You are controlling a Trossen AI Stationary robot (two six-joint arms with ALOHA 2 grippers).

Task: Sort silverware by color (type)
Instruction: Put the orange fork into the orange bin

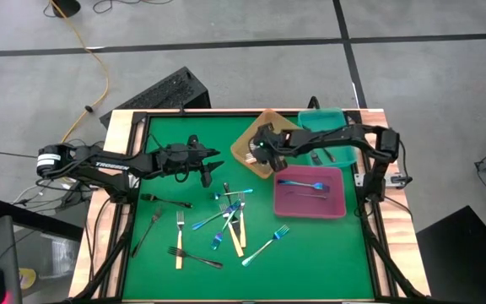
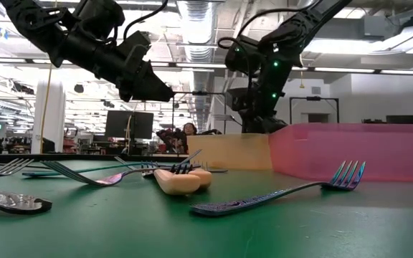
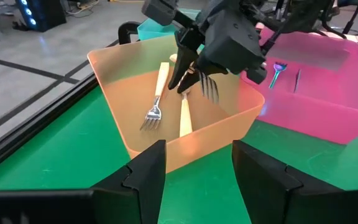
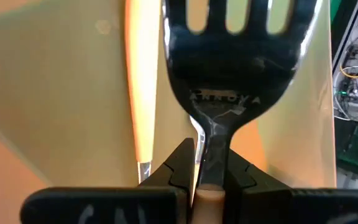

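The table (image 1: 310,253) has a green top and a wooden edge. An orange tray (image 1: 245,143), a teal tray (image 1: 326,118) and a pink tray (image 1: 336,203) sit on it side by side. Cream, blue and black forks (image 1: 226,224) lie scattered on the green.

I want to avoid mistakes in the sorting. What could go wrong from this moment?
1. The right gripper pinches a cream-handled fork only at its thin neck above the orange tray; it may swing or slip.
2. Dropped from there, it could land across the two forks already inside.
3. The open left gripper waits close by; the arms could collide.
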